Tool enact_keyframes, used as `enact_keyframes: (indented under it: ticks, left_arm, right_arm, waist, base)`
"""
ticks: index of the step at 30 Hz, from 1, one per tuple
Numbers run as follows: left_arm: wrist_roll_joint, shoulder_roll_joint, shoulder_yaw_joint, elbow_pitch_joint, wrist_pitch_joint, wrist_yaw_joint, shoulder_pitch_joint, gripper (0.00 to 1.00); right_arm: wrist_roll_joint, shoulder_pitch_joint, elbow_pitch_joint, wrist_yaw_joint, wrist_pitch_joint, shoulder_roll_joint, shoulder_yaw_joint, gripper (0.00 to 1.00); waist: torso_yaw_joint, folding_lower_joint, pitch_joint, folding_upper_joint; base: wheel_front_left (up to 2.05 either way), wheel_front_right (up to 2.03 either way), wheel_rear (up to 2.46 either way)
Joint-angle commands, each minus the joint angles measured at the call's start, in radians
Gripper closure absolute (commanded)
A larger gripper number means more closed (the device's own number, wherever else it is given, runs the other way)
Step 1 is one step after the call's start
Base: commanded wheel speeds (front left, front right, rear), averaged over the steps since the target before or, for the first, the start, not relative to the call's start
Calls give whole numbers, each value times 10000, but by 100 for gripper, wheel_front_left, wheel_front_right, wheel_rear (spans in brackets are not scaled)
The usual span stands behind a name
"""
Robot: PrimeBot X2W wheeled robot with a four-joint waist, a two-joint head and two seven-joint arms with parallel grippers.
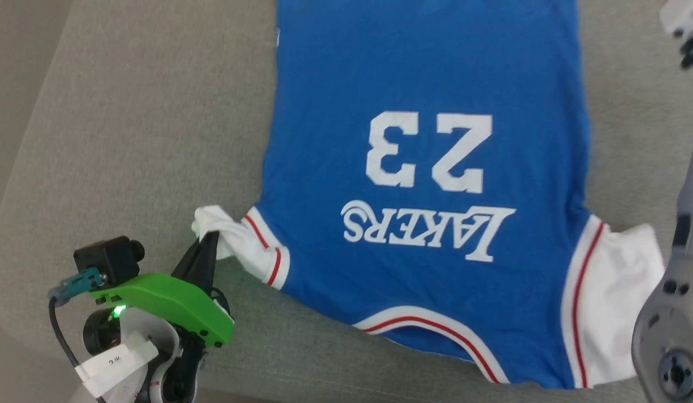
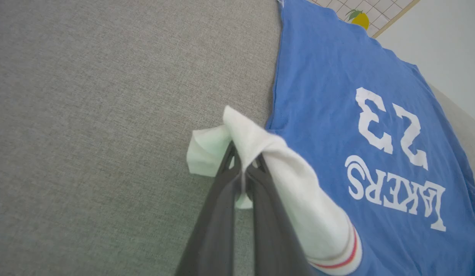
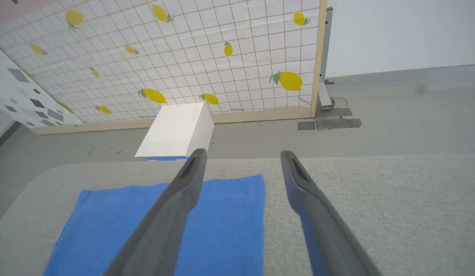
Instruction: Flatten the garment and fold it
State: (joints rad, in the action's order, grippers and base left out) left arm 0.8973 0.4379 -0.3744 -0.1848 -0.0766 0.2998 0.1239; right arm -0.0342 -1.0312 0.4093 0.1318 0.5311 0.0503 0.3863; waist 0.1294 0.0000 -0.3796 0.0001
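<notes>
A grey upholstered cushion (image 1: 128, 140) fronts a lemon-print grid panel (image 3: 183, 57) and a white box (image 3: 176, 130) on the floor. The blue "LAKERS 23" jersey T-shirt (image 1: 424, 67) lies print-up on the cushion, collar nearest the robot and body mostly flat. The left gripper (image 2: 243, 168) is pressed together on the bunched tip of the white sleeve (image 2: 295, 184). The right gripper (image 3: 241, 157) is spread apart over the far hem corner. This looks like the flattening step. The next move probably calls for drawing the sleeve outward until it lies smooth, then letting go.
</notes>
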Motion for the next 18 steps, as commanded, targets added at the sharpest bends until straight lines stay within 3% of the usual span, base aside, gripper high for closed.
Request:
enact_keyframes:
  ticks: [1, 10, 18]
  left_arm:
    - [-82, -40, 1, -169, 81, -78, 192, 100]
    - [55, -193, -102, -1158, 291, -434, 209, 100]
    - [70, -177, -290, -1781, 267, -610, 142, 100]
  right_arm:
    - [713, -481, 163, -11, 356, -1, 82, 0]
    - [4178, -2124, 505, -11, 3680, 1, 1, 0]
    - [5383, -2113, -225, -11, 5288, 483, -249, 0]
  waist:
    - [1210, 0, -1639, -1]
    - [1796, 0, -2837, -1]
    - [2060, 0, -3427, -1]
  base:
    - [0, 0, 0]
    - [0, 0, 0]
    - [0, 0, 0]
